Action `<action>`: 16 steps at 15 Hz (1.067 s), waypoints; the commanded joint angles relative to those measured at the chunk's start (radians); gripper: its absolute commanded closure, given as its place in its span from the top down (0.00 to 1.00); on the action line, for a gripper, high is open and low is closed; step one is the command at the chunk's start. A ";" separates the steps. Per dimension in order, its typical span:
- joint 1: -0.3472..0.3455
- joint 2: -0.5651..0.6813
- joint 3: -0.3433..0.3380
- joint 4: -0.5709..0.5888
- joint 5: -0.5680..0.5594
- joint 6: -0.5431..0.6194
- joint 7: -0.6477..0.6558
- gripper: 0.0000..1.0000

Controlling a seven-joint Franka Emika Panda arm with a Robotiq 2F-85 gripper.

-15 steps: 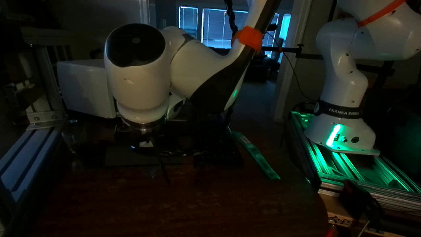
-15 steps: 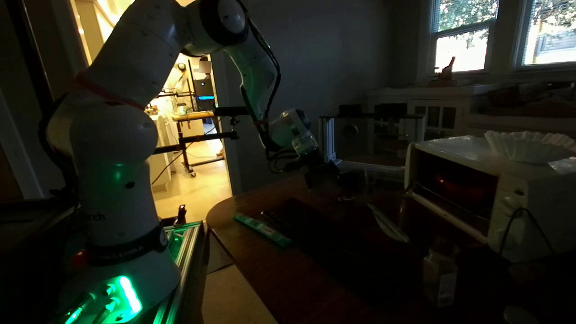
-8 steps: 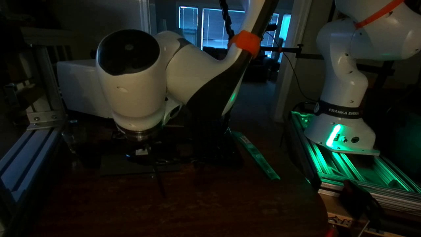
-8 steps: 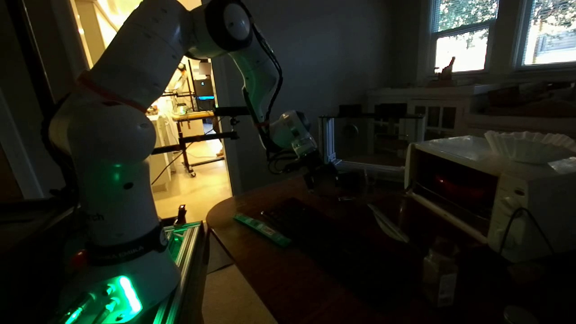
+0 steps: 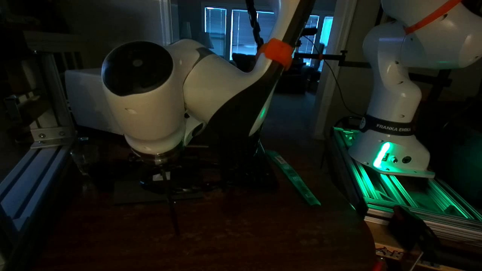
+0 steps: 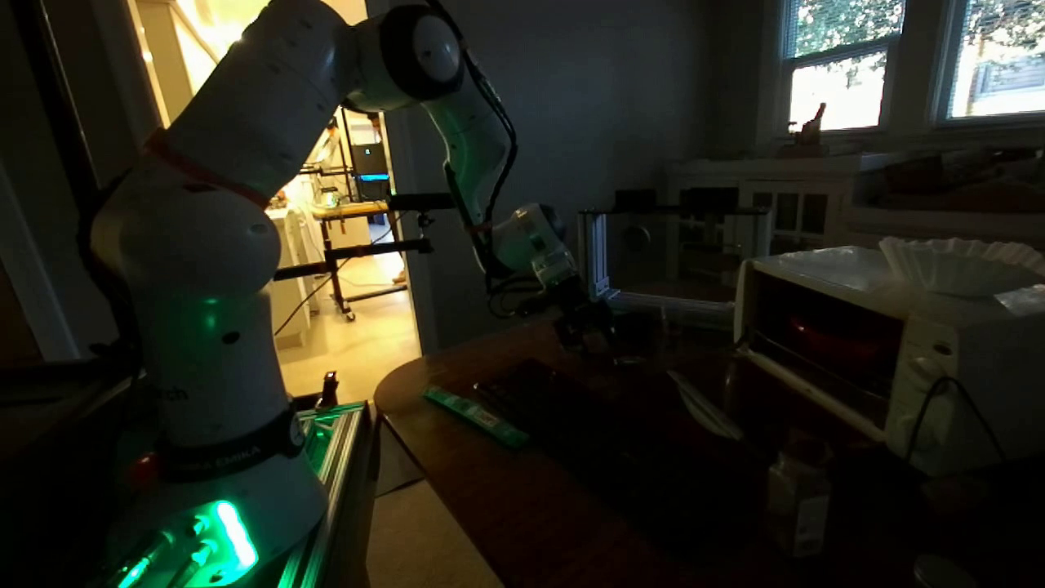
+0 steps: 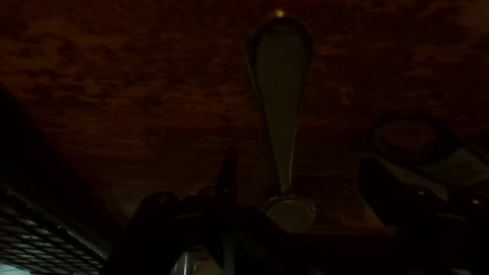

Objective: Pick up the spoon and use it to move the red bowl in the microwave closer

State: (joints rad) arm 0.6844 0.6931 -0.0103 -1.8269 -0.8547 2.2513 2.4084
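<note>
While our gripper (image 7: pixel 296 177) is hanging with fingers parted, we are seeing the spoon (image 7: pixel 282 110) lying on the table (image 7: pixel 153 88), its round end showing between them. Inside the microwave (image 6: pixel 931 343) the red bowl (image 6: pixel 826 331) is showing dimly. The spoon's long axis is running up the wrist view, broad end topmost.

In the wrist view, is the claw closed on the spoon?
No: the claw is open, its jaws standing apart, with the wooden tabletop showing on both sides of the spoon.
</note>
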 commanded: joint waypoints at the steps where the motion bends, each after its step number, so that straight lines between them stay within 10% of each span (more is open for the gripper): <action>1: -0.024 0.026 0.031 0.034 -0.016 -0.036 -0.002 0.51; 4: -0.029 0.028 0.041 0.042 -0.016 -0.052 -0.006 0.29; 13: -0.056 0.035 0.071 0.047 -0.005 -0.054 -0.024 0.33; 16: -0.062 0.035 0.077 0.046 -0.004 -0.057 -0.028 0.20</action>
State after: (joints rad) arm 0.6454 0.6945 0.0432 -1.8018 -0.8547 2.1906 2.3837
